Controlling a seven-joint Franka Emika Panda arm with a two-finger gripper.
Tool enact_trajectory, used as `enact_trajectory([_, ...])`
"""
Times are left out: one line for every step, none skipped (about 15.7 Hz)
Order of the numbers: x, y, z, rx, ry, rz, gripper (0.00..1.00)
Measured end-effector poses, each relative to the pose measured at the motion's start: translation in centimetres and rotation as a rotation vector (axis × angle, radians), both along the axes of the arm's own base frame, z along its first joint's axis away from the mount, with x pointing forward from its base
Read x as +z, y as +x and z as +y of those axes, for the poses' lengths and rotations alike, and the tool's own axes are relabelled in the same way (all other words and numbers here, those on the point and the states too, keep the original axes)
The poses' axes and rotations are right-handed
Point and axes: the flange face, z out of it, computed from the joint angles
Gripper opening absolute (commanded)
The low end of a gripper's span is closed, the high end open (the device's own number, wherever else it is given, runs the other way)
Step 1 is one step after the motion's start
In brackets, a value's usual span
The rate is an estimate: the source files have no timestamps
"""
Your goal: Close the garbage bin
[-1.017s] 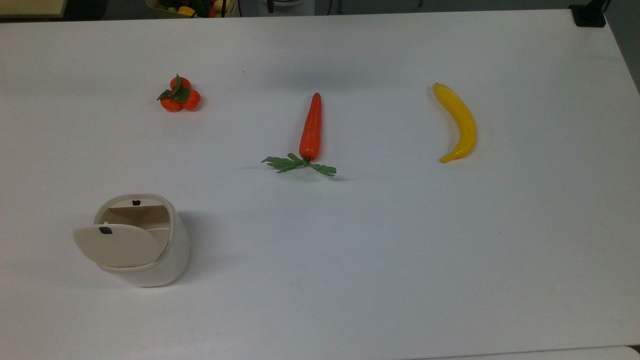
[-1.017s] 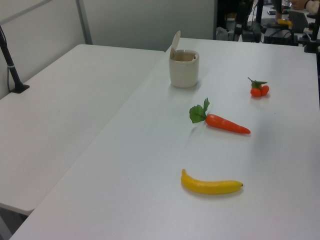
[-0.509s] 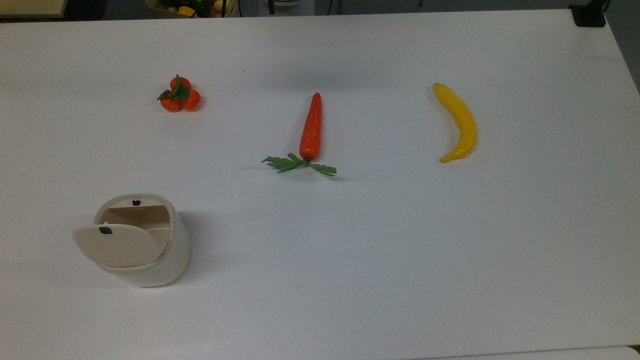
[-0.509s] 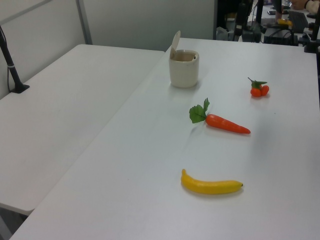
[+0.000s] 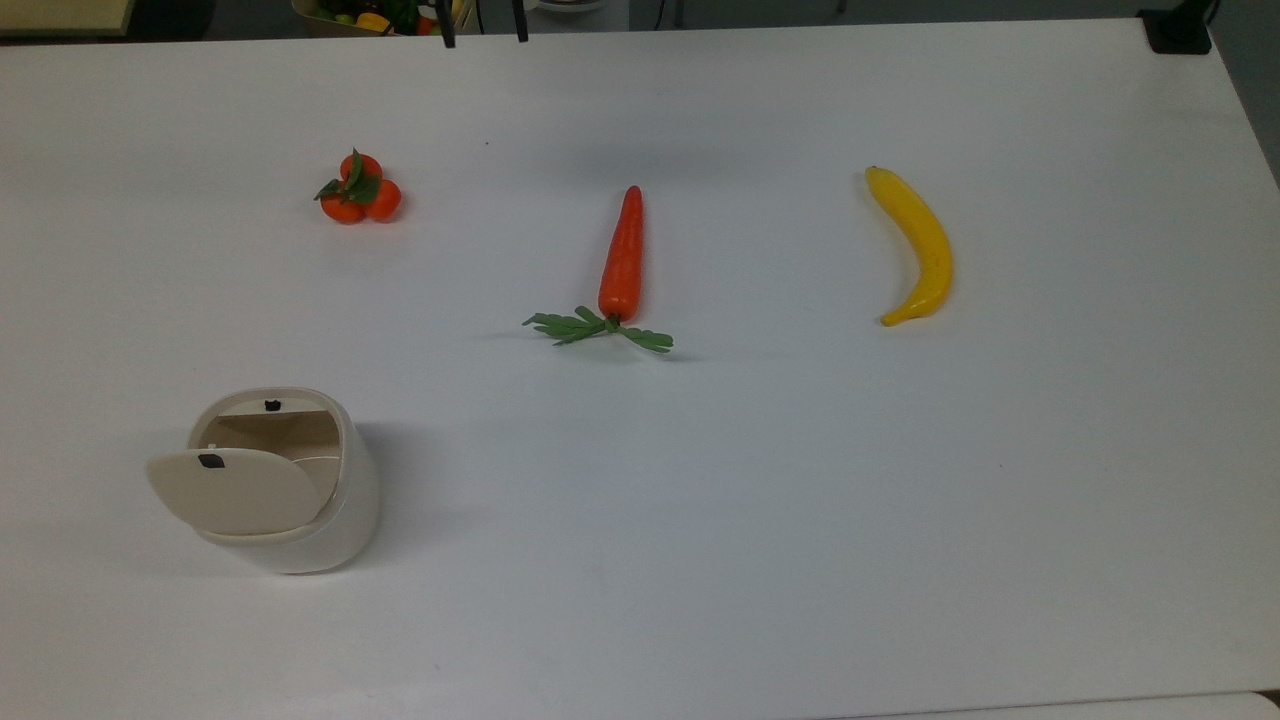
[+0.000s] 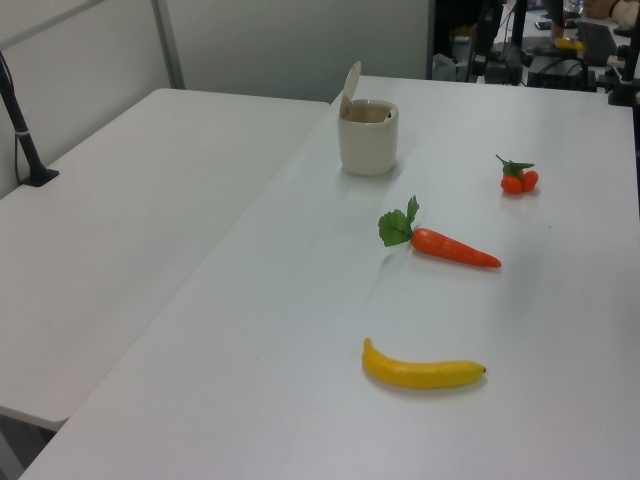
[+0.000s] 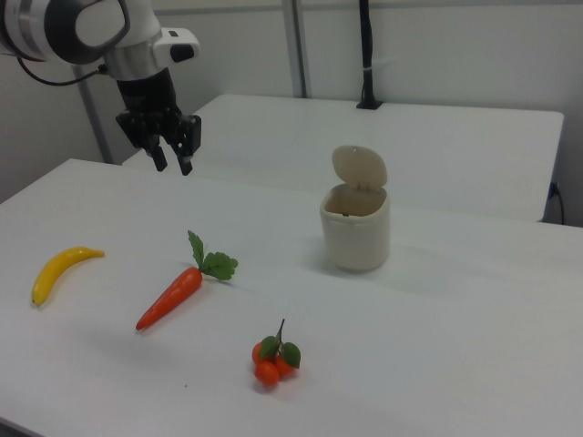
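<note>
Risk lies in our push: we judge that striking the upright beige hinged lid (image 7: 359,167) off-centre could tip the small cream-white plastic garbage bin (image 7: 355,228), which stands open on the white counter (image 7: 455,346), well apart from our pincer (image 7: 172,160). The pincer's fingers are spread. Bare pale walls surround a second white table (image 6: 130,190).

On a white table (image 5: 760,520), seen in the top view, a carrot (image 5: 622,255) lies at the centre, leaves toward 6 o'clock. A banana (image 5: 918,246) lies at 3 o'clock, well apart. A cluster of small tomatoes (image 5: 360,190) sits at 9 o'clock.
</note>
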Motion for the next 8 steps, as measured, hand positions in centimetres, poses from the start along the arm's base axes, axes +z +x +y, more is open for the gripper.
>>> enact_trajectory([0.0, 0.0, -0.02, -0.001, 0.006, 0.0, 0.14])
enact_trajectory([0.0, 0.0, -0.04, 0.001, 0.014, 0.0, 0.07])
enact_trajectory([0.0, 0.01, -0.05, 0.012, 0.018, 0.0, 0.0])
enact_trajectory([-0.01, 0.01, -0.04, 0.026, 0.02, -0.001, 0.0])
enact_trajectory([-0.01, 0.02, -0.04, 0.042, 0.019, -0.002, 0.0])
enact_trajectory([-0.02, 0.02, -0.04, 0.056, 0.018, -0.003, 0.0])
enact_trajectory([-0.02, 0.02, -0.07, 0.061, 0.021, -0.003, 0.0])
enact_trajectory([-0.02, 0.03, -0.14, 0.063, 0.026, -0.003, 0.0])
